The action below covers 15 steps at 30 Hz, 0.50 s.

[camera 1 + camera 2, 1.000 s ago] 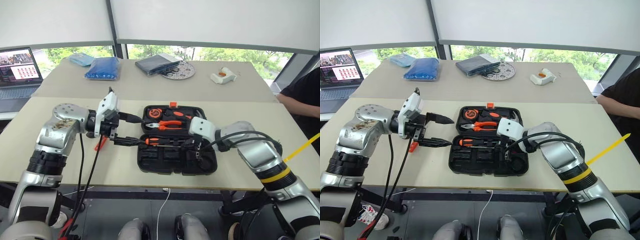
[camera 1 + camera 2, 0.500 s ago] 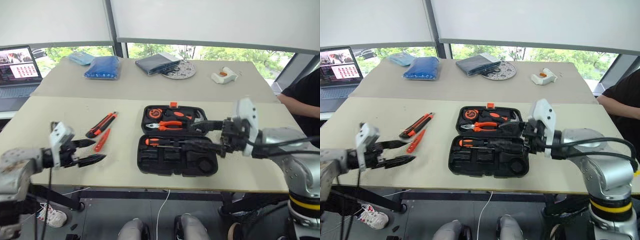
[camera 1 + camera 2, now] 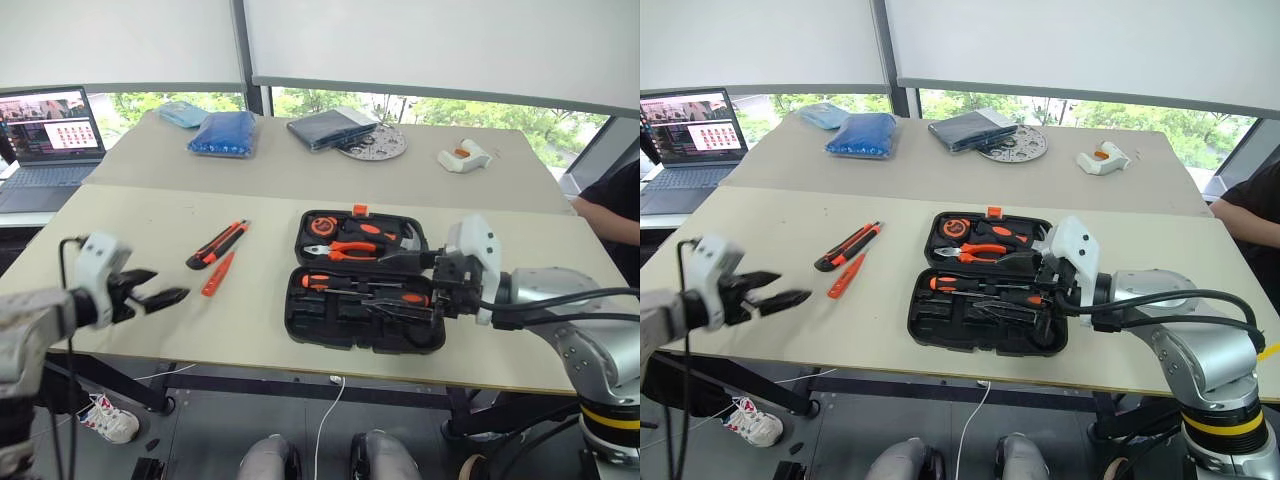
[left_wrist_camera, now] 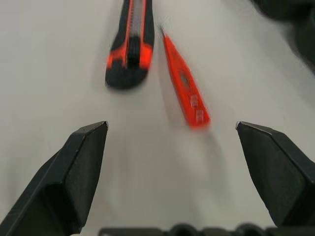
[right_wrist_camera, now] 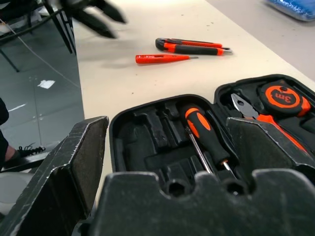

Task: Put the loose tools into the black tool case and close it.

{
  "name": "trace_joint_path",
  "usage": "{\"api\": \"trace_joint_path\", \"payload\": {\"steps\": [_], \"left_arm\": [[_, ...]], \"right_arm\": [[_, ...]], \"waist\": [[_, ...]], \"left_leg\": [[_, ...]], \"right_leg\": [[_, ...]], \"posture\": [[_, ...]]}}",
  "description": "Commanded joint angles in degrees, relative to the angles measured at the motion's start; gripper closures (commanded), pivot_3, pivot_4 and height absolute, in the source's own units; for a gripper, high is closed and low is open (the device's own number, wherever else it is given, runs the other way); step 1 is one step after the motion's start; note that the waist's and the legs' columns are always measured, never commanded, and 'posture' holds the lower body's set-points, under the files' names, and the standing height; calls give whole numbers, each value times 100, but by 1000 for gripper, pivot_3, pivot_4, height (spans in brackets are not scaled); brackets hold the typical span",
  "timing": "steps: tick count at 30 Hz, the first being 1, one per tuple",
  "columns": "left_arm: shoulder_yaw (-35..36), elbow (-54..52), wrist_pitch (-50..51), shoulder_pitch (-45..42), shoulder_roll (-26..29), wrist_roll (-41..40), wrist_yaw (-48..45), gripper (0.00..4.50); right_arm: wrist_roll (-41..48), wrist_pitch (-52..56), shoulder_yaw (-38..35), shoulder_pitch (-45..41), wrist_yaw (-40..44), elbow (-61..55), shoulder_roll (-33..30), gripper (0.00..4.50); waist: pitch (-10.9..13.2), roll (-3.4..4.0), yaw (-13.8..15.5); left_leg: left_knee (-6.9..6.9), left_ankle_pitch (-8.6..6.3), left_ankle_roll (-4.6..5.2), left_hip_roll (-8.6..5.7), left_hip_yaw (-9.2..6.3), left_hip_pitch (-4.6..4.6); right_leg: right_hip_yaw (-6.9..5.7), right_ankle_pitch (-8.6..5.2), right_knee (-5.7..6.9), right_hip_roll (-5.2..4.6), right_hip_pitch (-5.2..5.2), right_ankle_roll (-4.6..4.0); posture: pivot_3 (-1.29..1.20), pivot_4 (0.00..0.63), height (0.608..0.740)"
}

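The black tool case (image 3: 300,318) lies open near the table's front edge, and an orange-and-black screwdriver (image 3: 345,284) rests in its near half. My right gripper (image 3: 385,285) hovers open just over that half, with nothing between its fingers (image 5: 74,162). An orange-black utility knife (image 3: 218,244) and a small slim orange screwdriver (image 3: 217,275) lie on the table left of the case. My left gripper (image 3: 165,287) is open and empty at the table's left front, a short way from them. Both tools lie ahead of its fingers (image 4: 74,177) in the left wrist view.
Orange-handled pliers (image 3: 345,250) and a tape measure (image 3: 322,226) sit in the case's far half. A laptop stands left of the tables, and on the back table are a blue bag (image 3: 225,133), a dark pouch (image 3: 330,128), a round disc (image 3: 378,146) and a white object (image 3: 463,157). A person's sleeve (image 3: 615,200) shows at the right edge.
My right gripper has opened, left the screwdriver in the case and lifted back from it. My left arm has swung away from the case to the table's left front.
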Motion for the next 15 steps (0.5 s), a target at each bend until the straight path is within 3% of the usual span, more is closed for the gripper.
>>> {"api": "trace_joint_path", "payload": {"steps": [1, 7, 15], "left_arm": [[-385, -166, 681, -361, -73, 44, 439, 0], [-877, -159, 1213, -781, -307, 170, 908, 0], [-1117, 282, 1170, -1014, -518, 427, 1309, 0]], "right_arm": [[52, -138, -47, 82, -119, -261, -57, 35], [75, -168, -119, 303, -302, -383, -101, 35], [186, -128, -274, 397, -470, -411, -172, 35]], "waist": [[-1, -2, -59], [0, -6, -164], [1, -9, -127]], "left_leg": [[0, 4, 7, 0, 1, 1], [-8, 18, 24, 10, 2, 13], [-7, 18, 21, 10, 1, 15]], "right_leg": [[2, 0, -1, 2, 2, 0], [5, -11, 6, 20, -2, -13], [10, -12, 7, 5, -2, -12]], "posture": [[0, 150, 718], [0, 150, 718], [0, 150, 718]]}}
